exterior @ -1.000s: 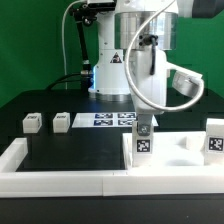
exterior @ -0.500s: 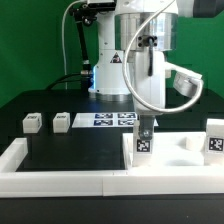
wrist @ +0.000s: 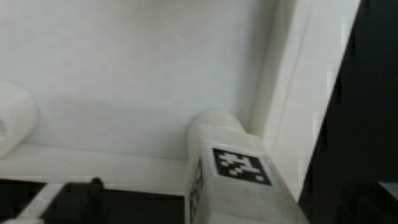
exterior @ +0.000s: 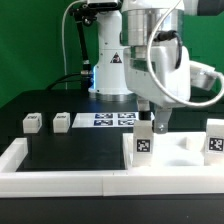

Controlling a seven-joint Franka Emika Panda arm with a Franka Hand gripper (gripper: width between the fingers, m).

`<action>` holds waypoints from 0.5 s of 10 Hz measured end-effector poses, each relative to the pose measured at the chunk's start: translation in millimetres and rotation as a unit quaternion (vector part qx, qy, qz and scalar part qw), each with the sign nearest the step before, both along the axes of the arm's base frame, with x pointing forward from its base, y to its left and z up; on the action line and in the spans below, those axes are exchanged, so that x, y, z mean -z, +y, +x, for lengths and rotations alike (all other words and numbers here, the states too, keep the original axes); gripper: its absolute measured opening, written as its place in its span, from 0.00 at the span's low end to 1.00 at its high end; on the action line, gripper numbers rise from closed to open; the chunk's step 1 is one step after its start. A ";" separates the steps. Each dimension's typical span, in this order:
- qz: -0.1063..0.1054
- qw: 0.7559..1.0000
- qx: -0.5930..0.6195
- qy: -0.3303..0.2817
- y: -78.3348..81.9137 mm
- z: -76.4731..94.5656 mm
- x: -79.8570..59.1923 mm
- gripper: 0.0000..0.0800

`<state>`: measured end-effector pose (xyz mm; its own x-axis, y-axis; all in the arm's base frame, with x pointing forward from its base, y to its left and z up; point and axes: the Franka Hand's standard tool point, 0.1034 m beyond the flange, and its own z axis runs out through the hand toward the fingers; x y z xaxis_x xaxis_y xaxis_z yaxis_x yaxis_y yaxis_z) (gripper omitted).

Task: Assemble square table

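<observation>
Claw (exterior: 152, 124) hangs just above the tagged leg (exterior: 143, 141), which stands upright on the square slab (exterior: 185, 157). Its jaws are released. The wrist view shows this leg (wrist: 228, 168) rising from the white slab (wrist: 143, 90). Another leg (exterior: 214, 138) stands on the slab toward the exterior view's right. A loose leg block (exterior: 31, 122) and a second leg block (exterior: 61, 121) lie on the black desk (exterior: 70, 148) beside the marker board (exterior: 113, 118), well apart from the slab. A white border wall (exterior: 60, 181) runs along the front.
</observation>
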<state>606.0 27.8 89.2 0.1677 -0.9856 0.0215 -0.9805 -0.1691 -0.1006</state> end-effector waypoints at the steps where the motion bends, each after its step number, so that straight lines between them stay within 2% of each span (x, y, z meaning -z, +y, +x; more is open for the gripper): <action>1: 0.003 1.000 -0.002 -0.002 4.2 -3.7 -5.0 0.81; 3: 0.006 1.000 -0.003 -0.003 8.0 -10.1 -9.4 0.81; 5: 0.005 1.000 -0.004 -0.002 7.6 -9.9 -7.6 0.81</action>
<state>596.1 35.5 96.8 0.1746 -0.9846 0.0121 -0.9788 -0.1749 -0.1068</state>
